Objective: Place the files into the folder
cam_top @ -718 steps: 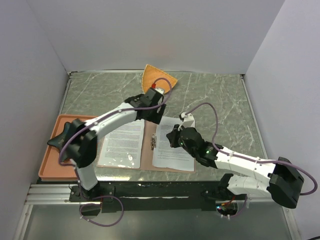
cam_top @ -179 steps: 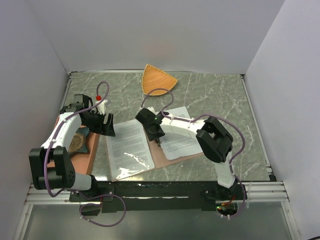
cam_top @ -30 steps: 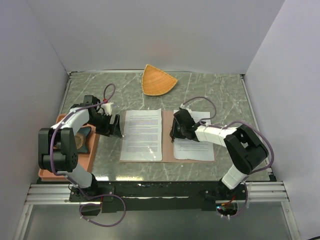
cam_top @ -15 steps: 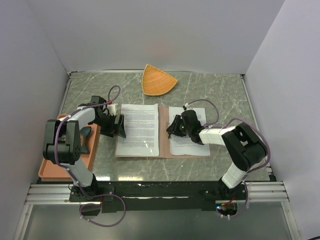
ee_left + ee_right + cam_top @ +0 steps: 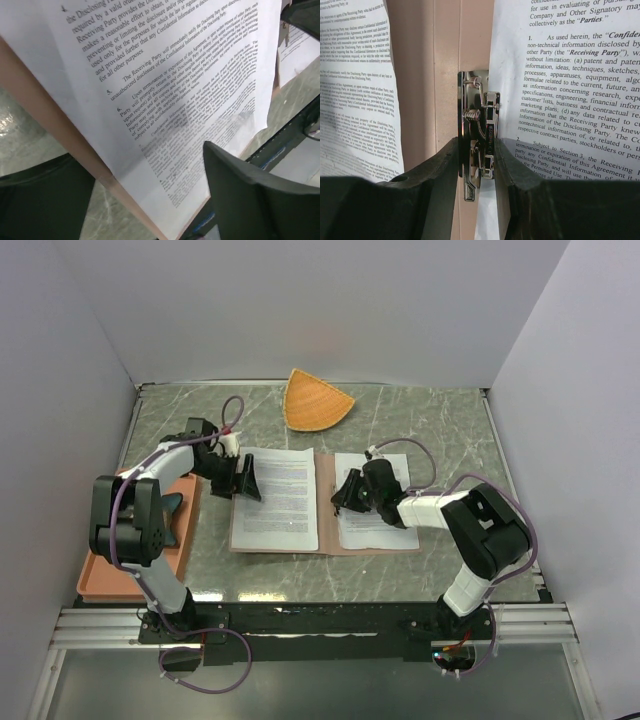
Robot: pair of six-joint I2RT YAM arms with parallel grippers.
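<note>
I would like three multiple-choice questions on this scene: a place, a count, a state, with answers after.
1. Where is the orange dish?
A) at the near edge
B) beside the left wall
C) beyond the folder, past its far edge

2. How many printed sheets lie on the open folder?
A) one
B) two
C) four

3. The right gripper is:
A) shut on the metal clip
B) open in the air
C) holding a sheet

Answers: C, the dish lies past the folder; B, one sheet on each half; A, its fingers press both sides of the clip.
</note>
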